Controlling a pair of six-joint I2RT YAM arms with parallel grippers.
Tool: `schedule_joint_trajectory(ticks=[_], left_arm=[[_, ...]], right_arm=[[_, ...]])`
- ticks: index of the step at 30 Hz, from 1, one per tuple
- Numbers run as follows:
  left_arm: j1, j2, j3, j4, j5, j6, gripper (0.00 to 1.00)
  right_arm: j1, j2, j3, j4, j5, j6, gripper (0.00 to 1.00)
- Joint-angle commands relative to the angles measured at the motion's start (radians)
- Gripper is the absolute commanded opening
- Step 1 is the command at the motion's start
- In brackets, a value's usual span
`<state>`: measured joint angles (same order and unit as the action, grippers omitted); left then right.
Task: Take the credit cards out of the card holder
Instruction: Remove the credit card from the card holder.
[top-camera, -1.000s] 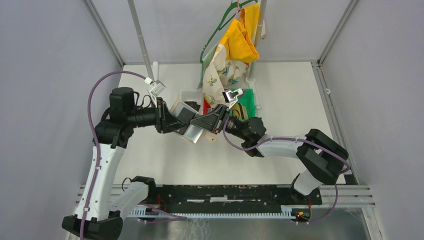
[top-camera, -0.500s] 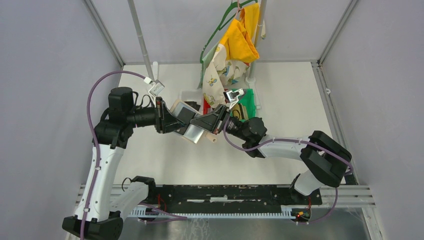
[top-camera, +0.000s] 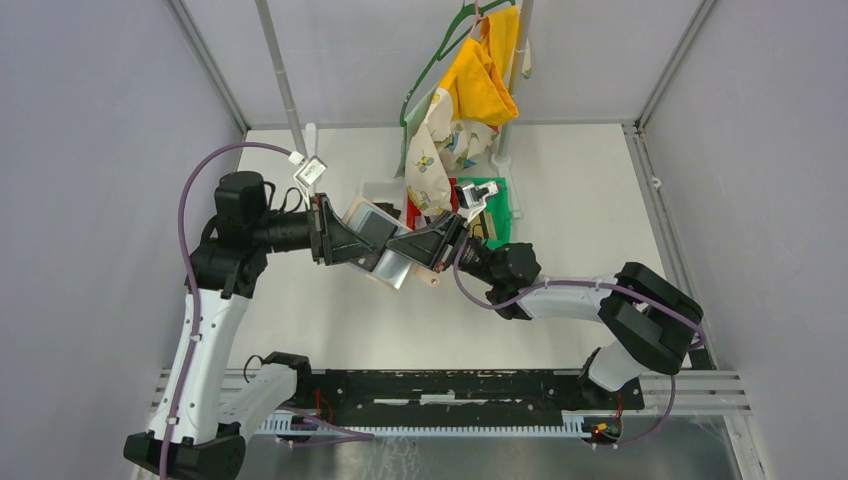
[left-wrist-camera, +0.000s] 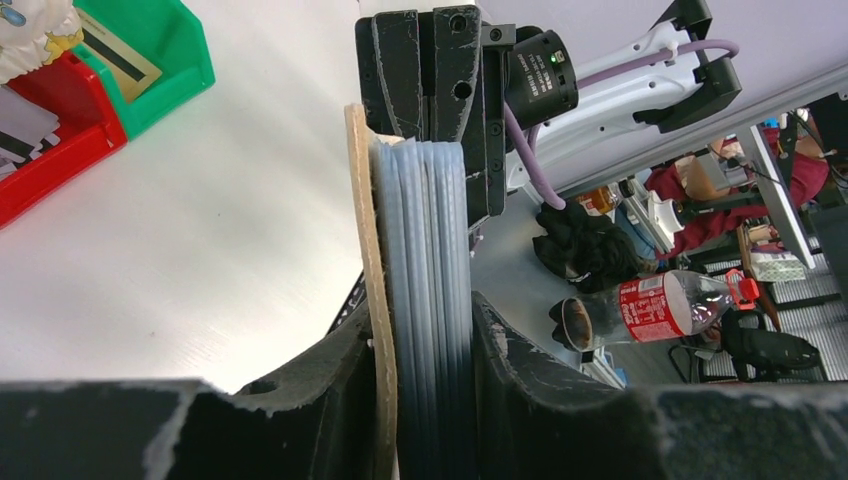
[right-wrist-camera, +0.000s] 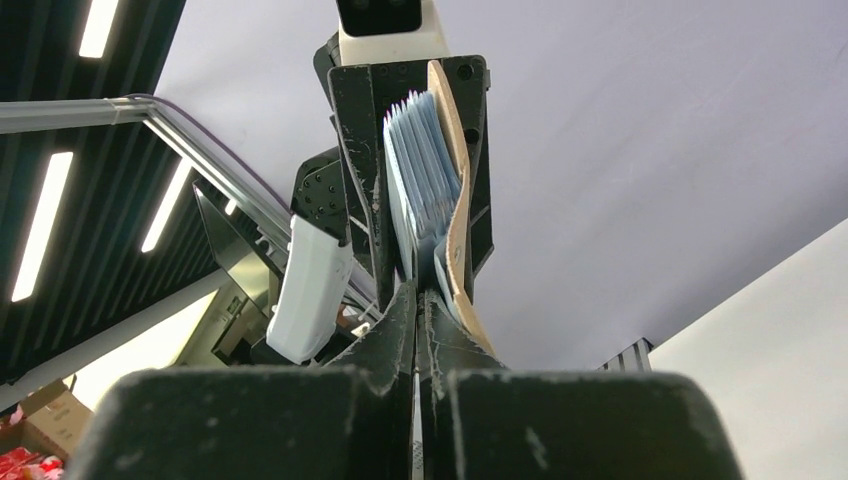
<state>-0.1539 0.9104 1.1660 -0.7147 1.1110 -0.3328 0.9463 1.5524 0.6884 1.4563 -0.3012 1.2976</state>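
From above, the right gripper (top-camera: 408, 246) has pressed together since a second ago, at the open edge of the card holder (top-camera: 385, 262); a red bin (top-camera: 414, 213) and a green bin (top-camera: 505, 205) lie just beyond the card holder. Left wrist: the left gripper (left-wrist-camera: 425, 372) pinches the card holder's sleeves and cover. Right wrist: whether anything sits between the closed fingers (right-wrist-camera: 396, 322) I cannot tell.
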Motion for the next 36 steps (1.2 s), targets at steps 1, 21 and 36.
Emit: schedule_joint_trajectory(ticks=[1, 21, 36], left_arm=[[-0.009, -0.017, 0.031, 0.071, 0.065, -0.062, 0.41], [-0.009, -0.021, 0.035, 0.075, 0.054, -0.048, 0.38], [-0.009, -0.03, 0.04, 0.051, 0.049, -0.01, 0.35]], right_arm=[[0.005, -0.011, -0.006, 0.084, -0.001, 0.022, 0.0], [0.01, -0.034, -0.056, 0.067, -0.007, 0.018, 0.26], [0.032, 0.014, 0.058, 0.005, -0.017, 0.018, 0.1]])
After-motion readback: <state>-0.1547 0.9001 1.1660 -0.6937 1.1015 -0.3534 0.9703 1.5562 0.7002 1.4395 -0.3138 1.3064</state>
